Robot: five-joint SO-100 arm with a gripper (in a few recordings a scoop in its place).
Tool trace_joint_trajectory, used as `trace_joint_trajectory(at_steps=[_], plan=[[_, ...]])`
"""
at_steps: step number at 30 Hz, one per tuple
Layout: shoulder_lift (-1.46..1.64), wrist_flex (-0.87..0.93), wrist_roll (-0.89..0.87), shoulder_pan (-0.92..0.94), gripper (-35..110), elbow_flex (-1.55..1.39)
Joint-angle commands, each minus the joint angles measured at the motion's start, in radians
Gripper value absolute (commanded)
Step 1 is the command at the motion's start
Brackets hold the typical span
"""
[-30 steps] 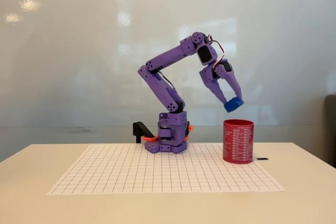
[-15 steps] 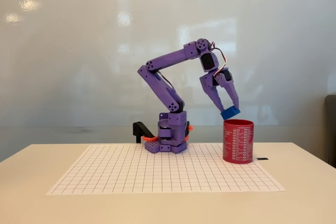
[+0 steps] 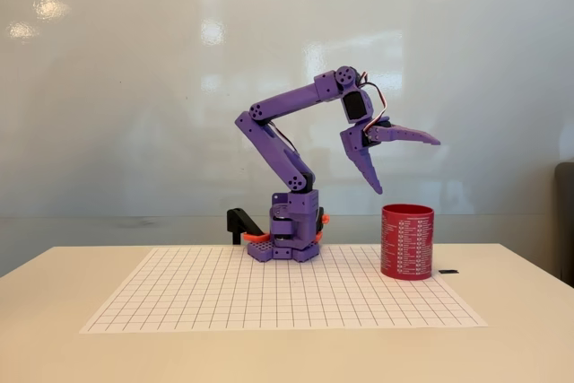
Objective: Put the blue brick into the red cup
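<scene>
**Gripper spread above cup**

Fixed view: purple two-finger gripper (image 3: 406,165) hangs above the red cylindrical cup with white print (image 3: 407,241), jaws wide apart, nothing between them. Cup stands upright on the white grid sheet (image 3: 224,298), right of the arm base. Blue brick: cannot tell where.

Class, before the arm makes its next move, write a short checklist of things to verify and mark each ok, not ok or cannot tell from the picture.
1. Gripper open, holding nothing: ok.
2. Gripper is above the red cup: ok.
3. Cup upright on the grid mat: ok.
4. Blue brick inside the cup: cannot tell, the wall hides the inside.
5. Gripper clear of the cup rim: ok.
</scene>
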State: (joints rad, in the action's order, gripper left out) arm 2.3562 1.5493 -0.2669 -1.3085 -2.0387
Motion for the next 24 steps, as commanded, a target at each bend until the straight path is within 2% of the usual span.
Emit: trace_joint_trajectory(at_steps=[1, 3, 4, 5, 6, 20, 24], plan=[[0.044, 0.008, -0.011, -0.014, 64, 0.011], [0.044, 0.008, -0.005, -0.012, 60, 0.011], [0.044, 0.003, 0.011, -0.015, 45, 0.012], [0.044, -0.005, 0.014, -0.015, 19, 0.014], [0.043, -0.018, 0.032, -0.012, 0, 0.017], [0.048, -0.038, 0.069, -0.003, -1, -0.012], [0.034, -0.150, 0.124, 0.120, -1, -0.012]])
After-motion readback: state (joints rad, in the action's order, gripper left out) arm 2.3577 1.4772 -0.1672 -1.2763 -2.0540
